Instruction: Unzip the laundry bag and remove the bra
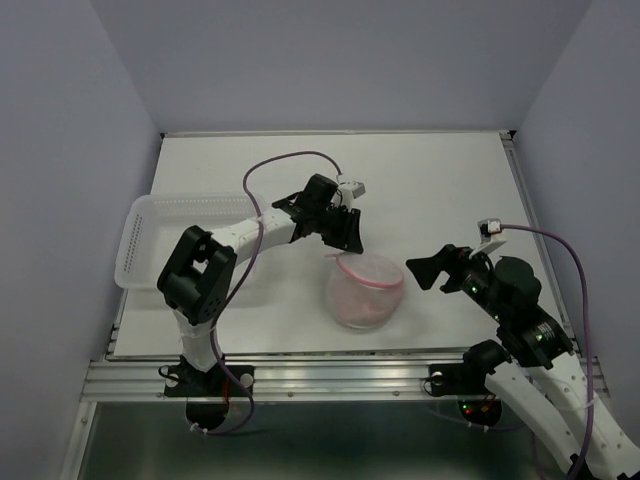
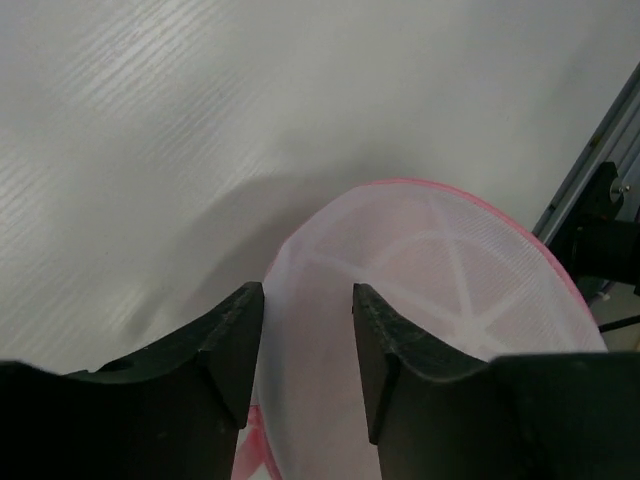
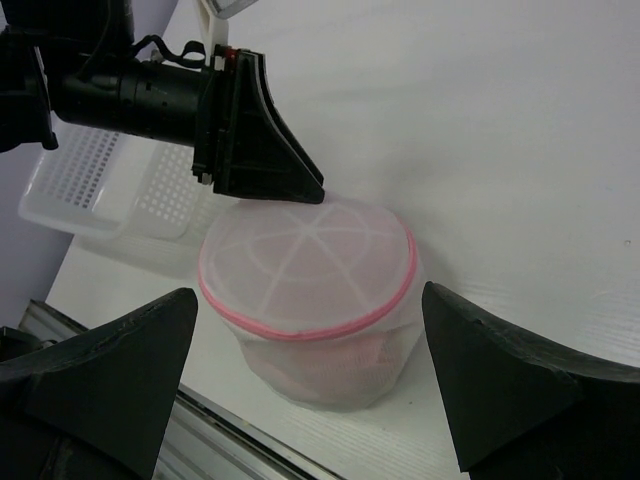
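Note:
The laundry bag [image 1: 365, 290] is a round white mesh pouch with pink zipper trim [image 3: 300, 326] around its top, standing zipped near the table's front edge. A pinkish fabric [image 3: 335, 362], seemingly the bra, shows through the mesh low inside. My left gripper [image 1: 346, 240] is open at the bag's far-left rim; in the left wrist view its fingers [image 2: 236, 340] straddle the bag's edge [image 2: 440, 270] with mesh between them. My right gripper [image 1: 428, 270] is wide open and empty, just right of the bag; the bag [image 3: 310, 290] sits ahead between its fingertips [image 3: 150, 340].
A rectangular white plastic basket [image 1: 170, 235] lies at the table's left edge, also seen in the right wrist view [image 3: 85, 190]. The metal rail [image 1: 330, 375] runs along the front edge just below the bag. Walls enclose the table on three sides.

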### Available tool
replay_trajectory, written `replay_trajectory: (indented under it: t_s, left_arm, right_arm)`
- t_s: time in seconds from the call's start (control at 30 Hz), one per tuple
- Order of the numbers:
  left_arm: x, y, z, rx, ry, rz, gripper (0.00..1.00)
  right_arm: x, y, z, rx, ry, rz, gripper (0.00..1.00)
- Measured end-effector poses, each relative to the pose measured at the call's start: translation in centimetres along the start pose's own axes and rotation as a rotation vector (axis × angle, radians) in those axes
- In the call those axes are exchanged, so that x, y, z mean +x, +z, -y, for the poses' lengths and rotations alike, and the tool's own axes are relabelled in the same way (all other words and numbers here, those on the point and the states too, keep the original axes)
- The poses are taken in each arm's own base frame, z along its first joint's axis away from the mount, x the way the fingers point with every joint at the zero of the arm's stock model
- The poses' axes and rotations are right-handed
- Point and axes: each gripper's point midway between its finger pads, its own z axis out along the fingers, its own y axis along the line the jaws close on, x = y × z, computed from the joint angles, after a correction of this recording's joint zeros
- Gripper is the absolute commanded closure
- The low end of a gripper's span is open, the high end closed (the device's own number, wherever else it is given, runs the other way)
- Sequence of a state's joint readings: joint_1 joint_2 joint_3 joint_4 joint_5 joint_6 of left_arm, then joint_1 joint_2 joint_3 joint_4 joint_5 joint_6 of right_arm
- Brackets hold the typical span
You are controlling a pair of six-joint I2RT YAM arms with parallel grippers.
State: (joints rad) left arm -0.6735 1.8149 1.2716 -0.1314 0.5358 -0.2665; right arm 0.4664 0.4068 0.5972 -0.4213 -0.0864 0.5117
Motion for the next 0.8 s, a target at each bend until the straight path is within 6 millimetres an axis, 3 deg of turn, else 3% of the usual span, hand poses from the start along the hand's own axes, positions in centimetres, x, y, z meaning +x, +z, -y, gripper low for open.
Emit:
replay_trajectory:
  t_s: [0.07,0.1,0.13,0.3,0.63,0.8]
  left_arm:
    - [0.6,0.1,-0.2,0.000,0.001,-0.013,0.82]
    - [0.9,0.2,-0.2,0.001,-0.005,-0.018,0.97]
    - [1.1,0.2,-0.3,-0.002,-0.012,-0.021,1.00]
    - [2.1,-0.8,-0.3,-0.023,-0.032,-0.010,1.00]
    - [-0.2,-8.7,3.5,-0.046,-0.059,0.279,1.00]
    - [0.8,-11.1,2.8,-0.122,-0.177,0.423,1.00]
  right_arm:
    - [0.0,0.0,0.0,-0.001,-0.003,0.002,0.00]
    - [0.0,0.0,0.0,-0.001,-0.003,0.002,0.00]
    - [0.0,0.0,0.0,-0.001,-0.004,0.001,0.00]
    - [0.1,0.1,0.1,0.002,-0.022,-0.004,0.00]
    - [1.1,1.1,0.1,-0.004,-0.051,-0.088,0.00]
    - [2.6,1.9,-0.2,-0.027,-0.040,-0.169,0.00]
